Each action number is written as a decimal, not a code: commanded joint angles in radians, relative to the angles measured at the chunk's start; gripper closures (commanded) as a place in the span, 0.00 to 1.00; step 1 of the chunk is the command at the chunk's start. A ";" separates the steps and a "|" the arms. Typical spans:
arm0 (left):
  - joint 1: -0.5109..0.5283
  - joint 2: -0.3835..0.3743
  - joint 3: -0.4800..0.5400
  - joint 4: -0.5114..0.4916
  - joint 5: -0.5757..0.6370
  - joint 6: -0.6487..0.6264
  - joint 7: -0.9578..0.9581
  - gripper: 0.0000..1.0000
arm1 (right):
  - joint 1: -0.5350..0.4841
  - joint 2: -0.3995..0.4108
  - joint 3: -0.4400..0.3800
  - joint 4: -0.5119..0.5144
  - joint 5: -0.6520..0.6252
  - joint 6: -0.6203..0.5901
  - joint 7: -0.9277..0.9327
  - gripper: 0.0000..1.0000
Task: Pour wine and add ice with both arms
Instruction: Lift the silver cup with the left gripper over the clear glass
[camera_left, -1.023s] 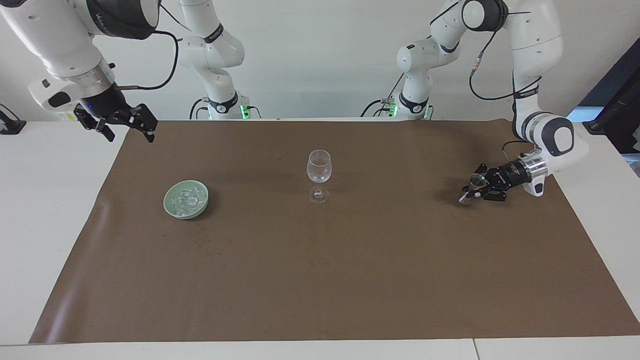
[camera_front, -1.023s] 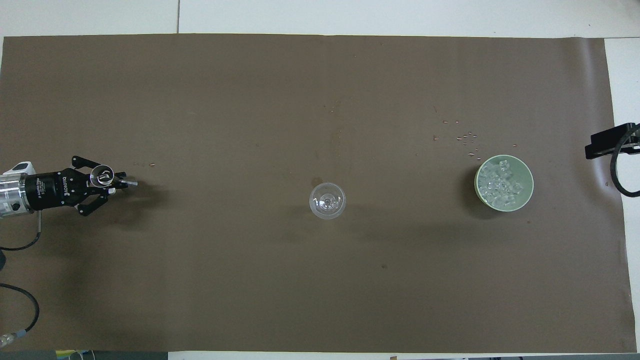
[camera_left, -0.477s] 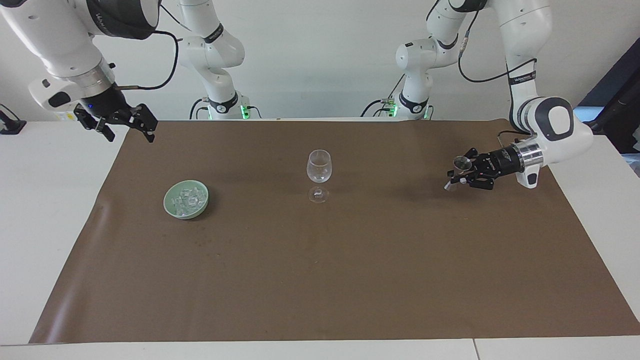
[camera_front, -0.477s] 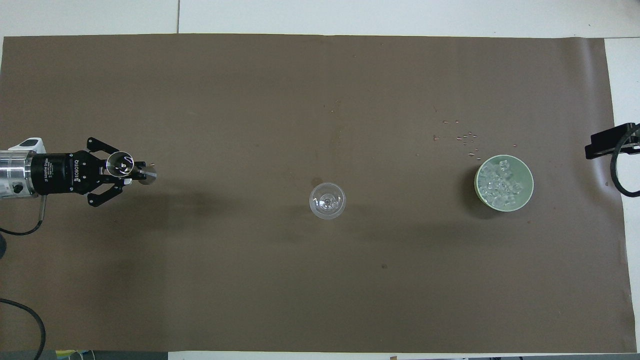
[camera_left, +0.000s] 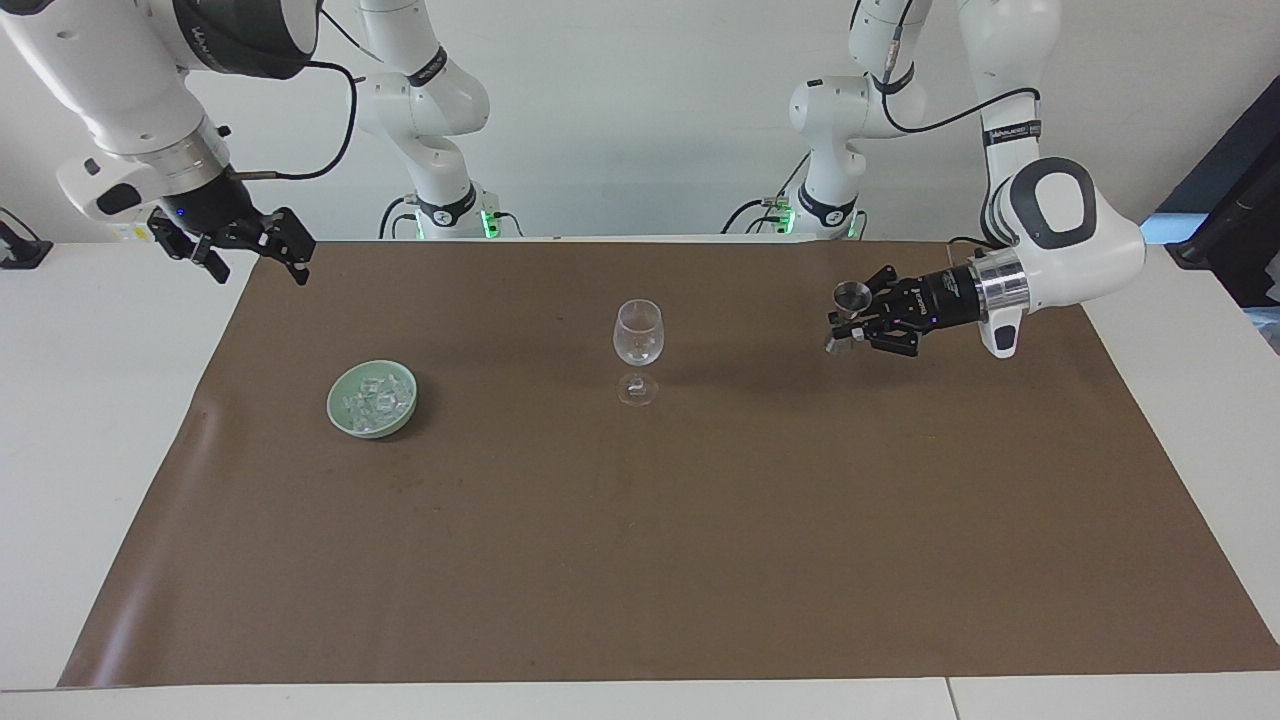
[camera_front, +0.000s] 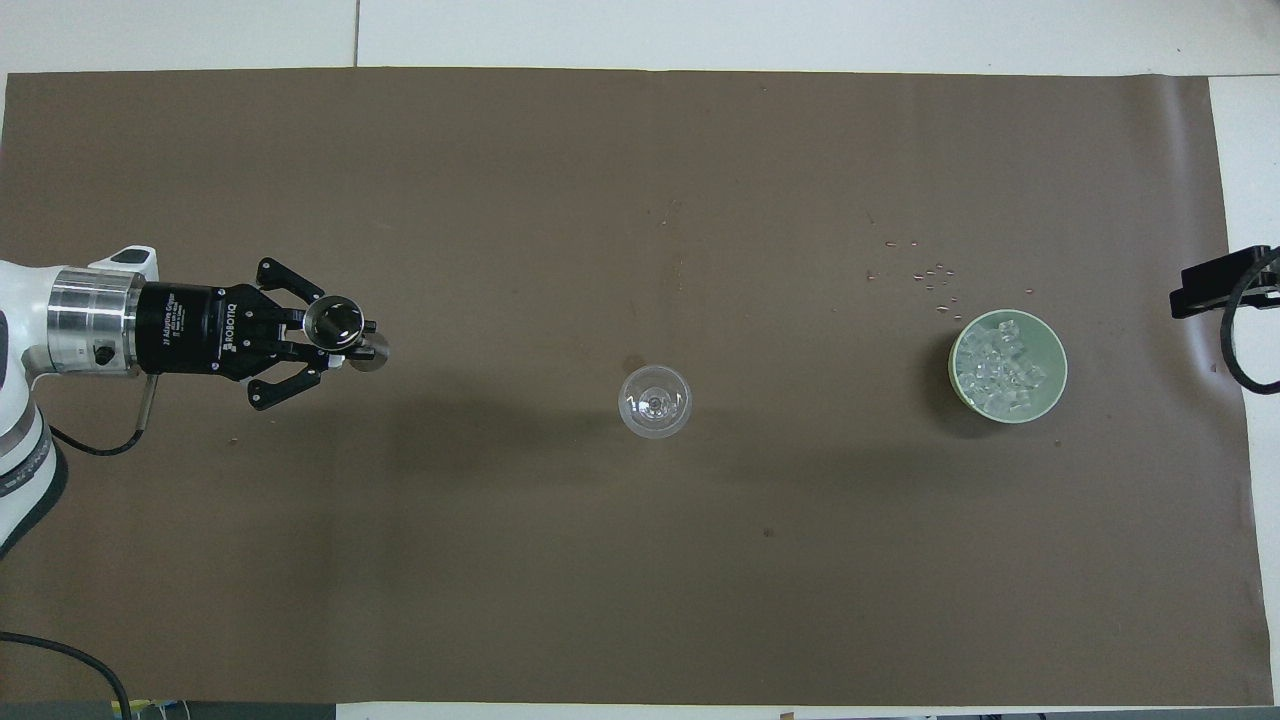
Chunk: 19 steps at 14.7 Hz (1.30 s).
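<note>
1. Facing view: my left gripper (camera_left: 848, 322) is up in the air over the brown mat (camera_left: 700, 560), toward my left arm's end of the table, fingers clenched on a small metal jigger (camera_left: 851, 297) with its wide mouth up.
2. The wine glass (camera_left: 638, 333) stands upright mid-mat, well apart from my left gripper.
3. The ice (camera_left: 374, 398) sits heaped in a pale green bowl (camera_left: 343, 415) toward my right arm's end, about level with the glass's foot.
4. My right gripper (camera_left: 252, 250) waits raised over the mat's corner at my right arm's end, fingers spread, nothing between them.
5. Overhead view: my left gripper (camera_front: 345, 340) comes in sideways, pointing toward the wine glass (camera_front: 654, 402), with the jigger (camera_front: 334, 319) pinched at its tip.
6. The ice (camera_front: 1000, 368) fills much of the bowl (camera_front: 1055, 352); small specks (camera_front: 930, 272) lie on the mat (camera_front: 640, 580) just farther from me than the bowl.
7. Of my right gripper (camera_front: 1215, 285) only a black edge shows, past the mat's end beside the bowl.
</note>
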 joint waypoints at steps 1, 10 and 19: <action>-0.095 -0.045 0.006 -0.024 -0.006 0.099 -0.088 1.00 | -0.013 -0.019 0.007 -0.022 0.017 0.009 -0.019 0.00; -0.358 -0.040 0.006 -0.015 0.003 0.323 -0.246 1.00 | -0.014 -0.019 0.007 -0.022 0.017 0.009 -0.019 0.00; -0.477 -0.028 0.005 0.030 0.262 0.386 -0.361 1.00 | -0.014 -0.019 0.007 -0.022 0.017 0.009 -0.019 0.00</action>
